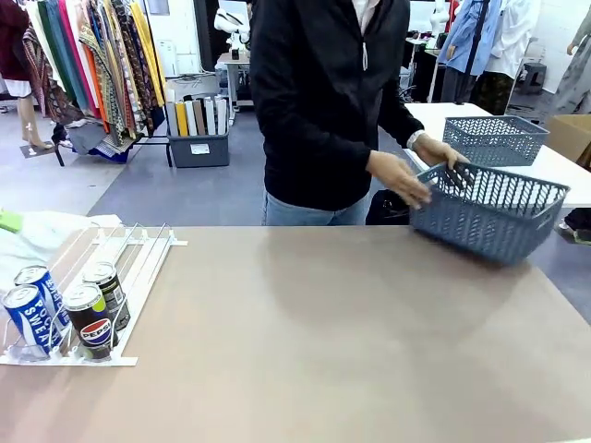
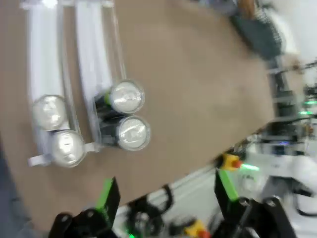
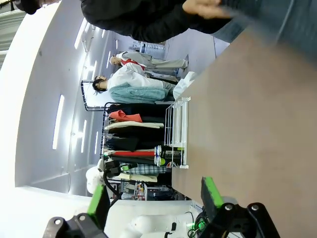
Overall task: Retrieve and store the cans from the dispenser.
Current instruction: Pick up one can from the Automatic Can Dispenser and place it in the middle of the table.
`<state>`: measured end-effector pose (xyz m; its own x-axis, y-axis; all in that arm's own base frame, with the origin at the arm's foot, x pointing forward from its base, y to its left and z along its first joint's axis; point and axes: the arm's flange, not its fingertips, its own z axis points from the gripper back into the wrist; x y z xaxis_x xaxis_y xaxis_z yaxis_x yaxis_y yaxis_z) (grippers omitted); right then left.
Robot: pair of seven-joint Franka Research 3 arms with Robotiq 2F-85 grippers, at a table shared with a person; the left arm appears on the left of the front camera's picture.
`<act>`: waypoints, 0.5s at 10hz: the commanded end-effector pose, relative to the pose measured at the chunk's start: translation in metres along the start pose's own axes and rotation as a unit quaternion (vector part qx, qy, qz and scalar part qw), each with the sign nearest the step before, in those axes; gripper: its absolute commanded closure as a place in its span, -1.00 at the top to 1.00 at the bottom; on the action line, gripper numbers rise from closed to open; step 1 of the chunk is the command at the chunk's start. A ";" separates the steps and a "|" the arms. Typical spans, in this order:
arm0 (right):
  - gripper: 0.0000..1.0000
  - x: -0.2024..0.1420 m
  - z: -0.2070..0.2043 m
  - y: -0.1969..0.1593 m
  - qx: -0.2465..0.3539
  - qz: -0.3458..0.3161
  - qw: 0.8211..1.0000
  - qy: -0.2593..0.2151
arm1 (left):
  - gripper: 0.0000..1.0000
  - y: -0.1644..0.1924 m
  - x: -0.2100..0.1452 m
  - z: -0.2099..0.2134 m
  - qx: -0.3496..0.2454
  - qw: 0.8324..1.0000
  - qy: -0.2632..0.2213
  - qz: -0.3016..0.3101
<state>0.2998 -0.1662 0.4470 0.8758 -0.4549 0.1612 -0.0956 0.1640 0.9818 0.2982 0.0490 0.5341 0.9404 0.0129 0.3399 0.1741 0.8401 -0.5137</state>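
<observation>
Cans (image 1: 88, 318) queue at the sloping dispenser's (image 1: 148, 258) low end, ahead of our wide-spread, empty left tool (image 2: 166, 191); our right tool (image 3: 154, 198) gapes too, while a person (image 1: 323, 101) apparently readies a storage basket (image 1: 499, 217).

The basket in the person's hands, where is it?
Front view: the basket is at the far right of the table, in the person's hands, across from the cans.

Robot lab amid clothes racks (image 1: 97, 60)
</observation>
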 end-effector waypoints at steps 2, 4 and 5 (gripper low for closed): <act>1.00 0.001 0.002 0.003 0.004 0.004 1.000 -0.001 | 1.00 -0.050 -0.017 -0.053 0.198 0.978 0.059 -0.034; 1.00 0.001 0.002 0.003 0.004 0.004 1.000 -0.001 | 1.00 -0.069 -0.016 -0.080 0.238 0.968 0.070 -0.042; 1.00 0.001 0.002 0.003 0.004 0.004 1.000 -0.001 | 1.00 -0.067 -0.005 -0.052 0.196 0.978 0.050 -0.047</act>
<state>0.2997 -0.1664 0.4471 0.8757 -0.4551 0.1612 -0.0954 0.1642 0.9818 0.3006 -0.0585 0.5152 0.9598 -0.1289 0.2492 0.1523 0.9853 -0.0769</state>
